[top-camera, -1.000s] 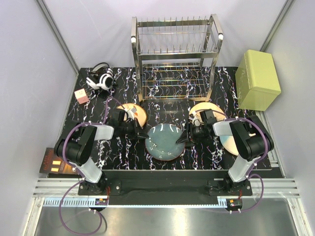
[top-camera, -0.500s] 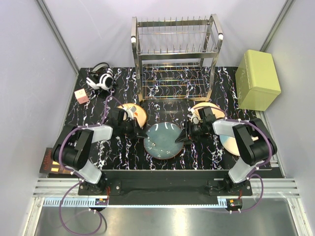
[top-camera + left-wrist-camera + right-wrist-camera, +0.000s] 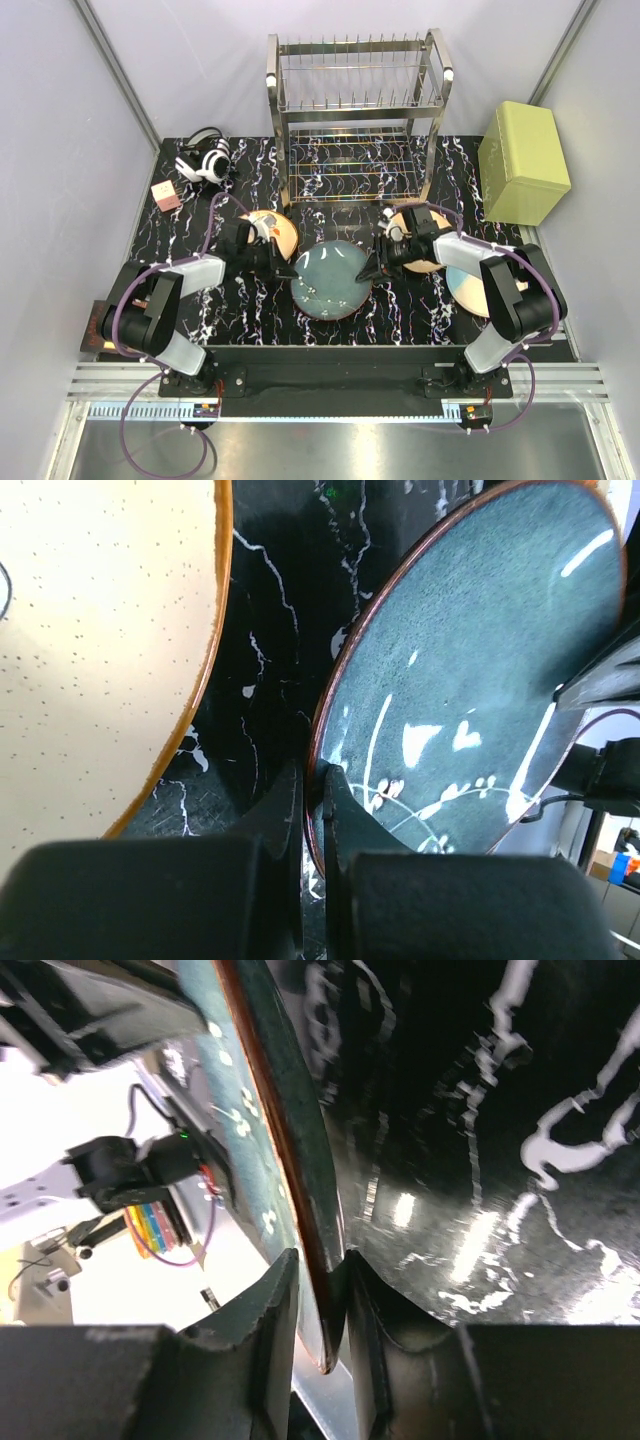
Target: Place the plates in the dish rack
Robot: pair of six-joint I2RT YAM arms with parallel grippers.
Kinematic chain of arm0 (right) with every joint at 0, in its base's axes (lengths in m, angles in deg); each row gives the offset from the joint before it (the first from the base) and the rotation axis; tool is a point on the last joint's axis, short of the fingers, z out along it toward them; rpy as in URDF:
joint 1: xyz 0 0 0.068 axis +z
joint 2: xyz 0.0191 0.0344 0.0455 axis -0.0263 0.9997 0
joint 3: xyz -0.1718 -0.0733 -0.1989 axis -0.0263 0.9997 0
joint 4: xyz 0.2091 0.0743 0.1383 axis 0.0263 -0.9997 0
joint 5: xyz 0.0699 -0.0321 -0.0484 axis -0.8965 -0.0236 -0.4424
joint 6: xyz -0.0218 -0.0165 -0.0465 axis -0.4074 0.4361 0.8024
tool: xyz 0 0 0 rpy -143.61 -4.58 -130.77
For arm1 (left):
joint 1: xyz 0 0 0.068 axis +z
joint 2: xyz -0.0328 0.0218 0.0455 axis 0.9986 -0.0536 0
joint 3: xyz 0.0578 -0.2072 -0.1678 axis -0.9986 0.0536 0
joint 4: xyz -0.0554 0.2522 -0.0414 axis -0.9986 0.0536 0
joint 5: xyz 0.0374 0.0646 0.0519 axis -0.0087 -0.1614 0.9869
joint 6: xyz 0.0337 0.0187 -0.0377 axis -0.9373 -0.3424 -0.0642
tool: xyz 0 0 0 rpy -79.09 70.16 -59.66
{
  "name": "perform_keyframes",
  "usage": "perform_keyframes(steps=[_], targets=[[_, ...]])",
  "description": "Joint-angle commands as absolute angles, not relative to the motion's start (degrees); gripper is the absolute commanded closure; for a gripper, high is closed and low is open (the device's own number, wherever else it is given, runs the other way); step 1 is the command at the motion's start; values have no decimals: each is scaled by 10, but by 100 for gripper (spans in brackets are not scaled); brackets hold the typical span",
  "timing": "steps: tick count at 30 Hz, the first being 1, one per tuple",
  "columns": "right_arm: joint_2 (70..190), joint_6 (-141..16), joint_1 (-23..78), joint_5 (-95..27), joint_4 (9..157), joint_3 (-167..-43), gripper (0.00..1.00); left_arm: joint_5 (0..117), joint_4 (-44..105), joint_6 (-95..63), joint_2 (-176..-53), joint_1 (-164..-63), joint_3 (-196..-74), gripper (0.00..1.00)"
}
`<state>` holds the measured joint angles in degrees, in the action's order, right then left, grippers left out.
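Note:
The glossy teal plate [image 3: 330, 280] is held between both grippers above the black marbled table. My left gripper [image 3: 287, 270] is shut on its left rim, with the rim between the fingers in the left wrist view [image 3: 312, 792]. My right gripper [image 3: 368, 270] is shut on its right rim [image 3: 322, 1295]. The teal plate [image 3: 470, 680] is tilted on edge in both wrist views [image 3: 285, 1130]. One orange-peach plate [image 3: 272, 230] lies behind the left gripper and shows in the left wrist view [image 3: 100, 630]. The other orange-peach plate [image 3: 418, 222] lies behind the right gripper. The cream plate [image 3: 466, 292] lies under the right arm. The dish rack [image 3: 355, 120] stands empty at the back.
An olive-green box [image 3: 523, 162] stands at the right of the rack. Headphones [image 3: 204, 160] and a small pink cube [image 3: 166, 195] lie at the back left. The table's front edge [image 3: 350, 345] is just below the teal plate.
Both grippers have moved away from the arm bases toward the rack, carrying the teal plate a little farther from the front edge. The other plates have not moved.

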<state>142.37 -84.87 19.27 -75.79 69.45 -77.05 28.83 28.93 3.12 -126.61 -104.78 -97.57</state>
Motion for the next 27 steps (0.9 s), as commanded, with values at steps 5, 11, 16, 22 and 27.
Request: perform_keyframes(steps=[5, 11, 16, 22, 27], targets=[[1387, -924, 204, -923, 823, -908, 100, 75, 276, 8, -1243, -1076, -1064, 100], [1397, -943, 206, -923, 853, -927, 100, 42, 260, 27, -1231, -1076, -1069, 100], [1403, -943, 206, -913, 861, -921, 76, 22, 238, 32, -1225, -1076, -1077, 100], [1412, -964, 213, -907, 886, -912, 59, 25, 234, 36, -1224, -1076, -1074, 100], [1421, -980, 218, -910, 918, -907, 80, 33, 234, 37, -1228, -1076, -1076, 100]])
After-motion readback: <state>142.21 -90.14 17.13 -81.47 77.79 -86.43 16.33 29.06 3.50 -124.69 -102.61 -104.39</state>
